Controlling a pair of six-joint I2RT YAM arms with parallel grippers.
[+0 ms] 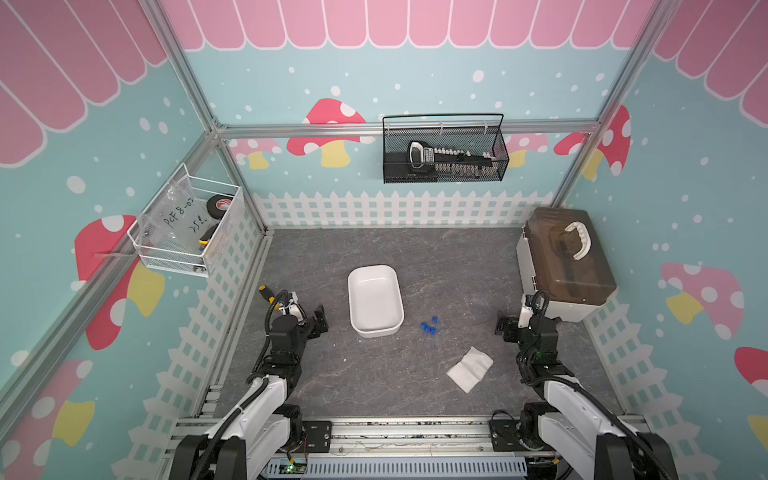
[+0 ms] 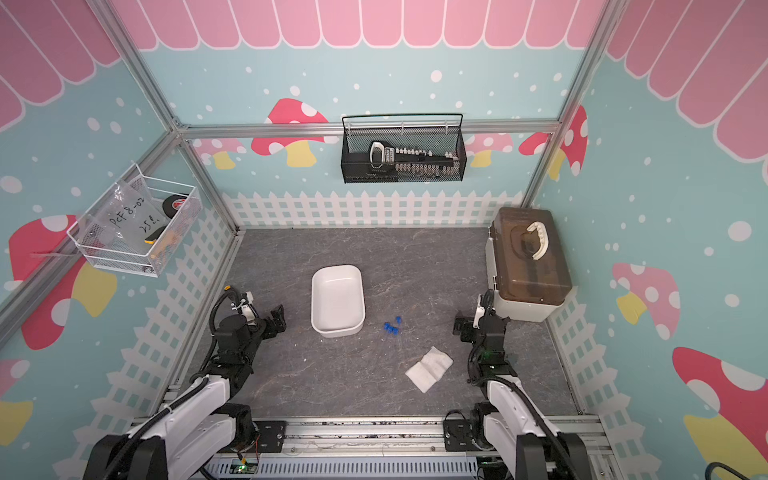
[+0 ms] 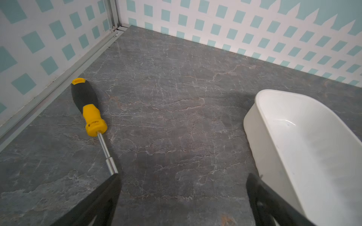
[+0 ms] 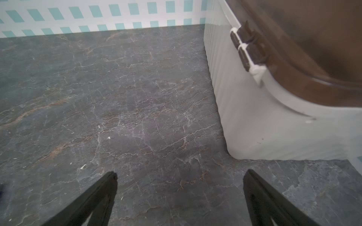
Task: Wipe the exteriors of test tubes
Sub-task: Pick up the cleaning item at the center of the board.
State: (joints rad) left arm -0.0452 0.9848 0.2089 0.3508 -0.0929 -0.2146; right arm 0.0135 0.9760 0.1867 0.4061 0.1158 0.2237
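Left fingers (image 3: 101, 201) stand wide apart and hold nothing, low over the surface (image 3: 176, 117); right fingers (image 4: 98, 197) are spread just as wide, also holding nothing.

The tubes (image 1: 429, 327) lie flat on the surface between the two pairs of fingers, somewhat nearer the right pair and touching neither; their blue caps are bunched together at the end farther from the arms' bases; the clear bodies are faint in both top views.

A white tray (image 3: 254, 137) sits between the left fingers and the tubes, just beside the left pair's inner finger; a screwdriver (image 3: 89, 105) lies on that pair's outer side, its shaft tip close to the outer finger.

A folded cloth (image 1: 469, 369) lies near the tubes, inward of and behind the right fingers; a brown-lidded box (image 4: 244, 117) stands just outside the right pair.
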